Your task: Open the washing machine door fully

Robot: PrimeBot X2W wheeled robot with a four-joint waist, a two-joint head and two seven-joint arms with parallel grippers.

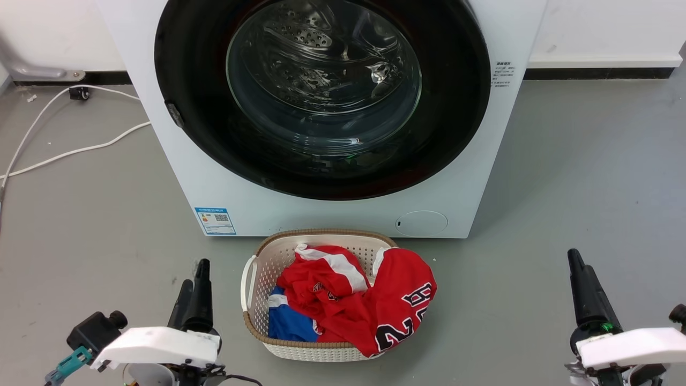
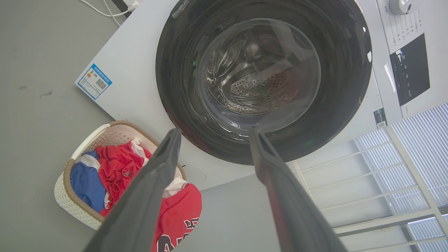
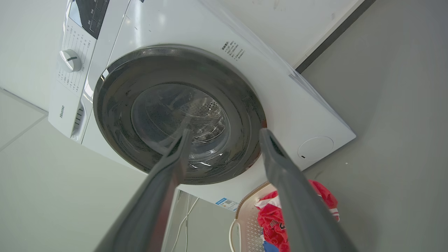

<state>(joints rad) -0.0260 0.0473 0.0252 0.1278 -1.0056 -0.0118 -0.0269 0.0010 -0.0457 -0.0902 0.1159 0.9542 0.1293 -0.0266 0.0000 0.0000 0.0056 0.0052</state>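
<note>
1. Washing machine door: glossy black disc with a clear glass bowl at its centre. It lies flat against the front of the washing machine. Perforated steel drum seen through the glass.
2. Left pincer: fingers spread wide, nothing between them, held over the grey floor. The door is ahead of its fingertips and off to its right, well apart, no contact.
3. Right pincer: fingers also wide apart, empty. The door is ahead of it and off to its left, well apart.
4. Small grey tab on the door's rim, on the left pincer's side. Cannot tell whether it is a handle or a hinge.
5. Laundry basket: white woven, brown rim, on the floor between the two pincers and nearer the left one, just in front of the machine. It holds red jerseys over a blue garment.
6. Blue label sticker low on the machine front, straight ahead of the left pincer. Round flap low on the front, ahead and left of the right pincer.
7. White cable on the floor, ahead and left of the left pincer.
</note>
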